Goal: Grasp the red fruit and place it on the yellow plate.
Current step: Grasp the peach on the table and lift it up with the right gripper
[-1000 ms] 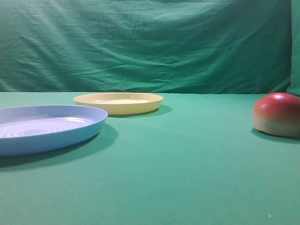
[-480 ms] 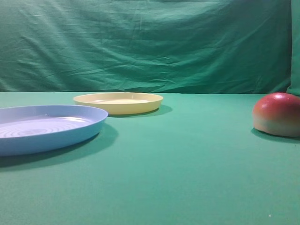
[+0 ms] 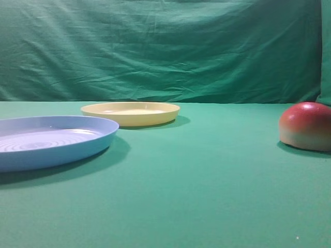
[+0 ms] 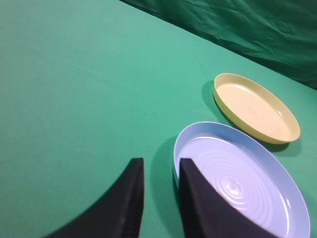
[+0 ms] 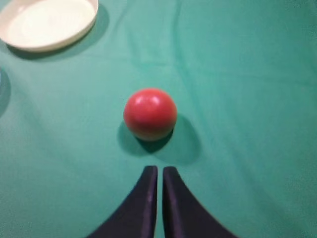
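Note:
The red fruit (image 3: 306, 125) sits on the green cloth at the far right of the exterior view, red on top and pale at its base. From the right wrist it shows as a red ball (image 5: 150, 114) just ahead of my right gripper (image 5: 159, 168), whose fingers are pressed nearly together and hold nothing. The yellow plate (image 3: 130, 113) lies empty toward the back, left of centre, and also shows as the yellow plate (image 4: 255, 106) (image 5: 47, 22) in both wrist views. My left gripper (image 4: 161, 161) hovers open beside the blue plate, with only cloth between its fingers. Neither gripper appears in the exterior view.
A light-blue ringed plate (image 3: 51, 139) lies empty at the front left, nearer than the yellow one; the blue plate (image 4: 237, 178) is just right of my left fingers. Green cloth (image 3: 207, 181) covers the table, and a green backdrop (image 3: 165, 51) hangs behind.

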Controlling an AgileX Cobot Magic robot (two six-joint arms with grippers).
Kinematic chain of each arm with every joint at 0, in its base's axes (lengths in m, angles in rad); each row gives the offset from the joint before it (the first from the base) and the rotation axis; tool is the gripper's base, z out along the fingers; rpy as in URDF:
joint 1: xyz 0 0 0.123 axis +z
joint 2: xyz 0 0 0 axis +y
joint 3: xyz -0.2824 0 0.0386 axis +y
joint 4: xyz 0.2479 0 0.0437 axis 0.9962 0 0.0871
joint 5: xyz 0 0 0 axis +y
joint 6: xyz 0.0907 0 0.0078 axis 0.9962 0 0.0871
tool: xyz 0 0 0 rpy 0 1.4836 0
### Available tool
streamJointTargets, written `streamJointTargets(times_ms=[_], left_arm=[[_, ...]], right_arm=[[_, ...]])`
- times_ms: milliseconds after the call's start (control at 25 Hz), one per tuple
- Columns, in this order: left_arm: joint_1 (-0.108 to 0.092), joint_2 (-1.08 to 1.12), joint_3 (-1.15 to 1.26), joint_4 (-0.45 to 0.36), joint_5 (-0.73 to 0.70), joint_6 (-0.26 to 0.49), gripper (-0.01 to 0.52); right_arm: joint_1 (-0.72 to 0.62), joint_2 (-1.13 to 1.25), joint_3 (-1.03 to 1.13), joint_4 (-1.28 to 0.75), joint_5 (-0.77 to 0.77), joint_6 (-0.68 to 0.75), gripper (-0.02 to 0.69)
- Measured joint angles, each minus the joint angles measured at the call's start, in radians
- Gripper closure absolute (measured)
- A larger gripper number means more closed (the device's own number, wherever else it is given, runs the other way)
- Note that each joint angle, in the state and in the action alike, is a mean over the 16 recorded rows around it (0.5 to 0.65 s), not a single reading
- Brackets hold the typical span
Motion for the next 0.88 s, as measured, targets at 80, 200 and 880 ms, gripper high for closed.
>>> streamJointTargets(times_ms=[80, 200, 880], left_arm=[[0.000, 0.000, 0.000, 0.000, 0.000, 0.000, 0.357], [0.000, 0.000, 0.000, 0.000, 0.000, 0.000, 0.357], [0.000, 0.000, 0.000, 0.000, 0.000, 0.000, 0.357]], right_arm=[[0.001, 0.058, -0.033, 0.004, 0.026, -0.021, 0.665], [0.005, 0.140, -0.080, 0.009, 0.050, -0.054, 0.665], [0.135, 0.612, -0.325, -0.002, 0.041, -0.158, 0.433]])
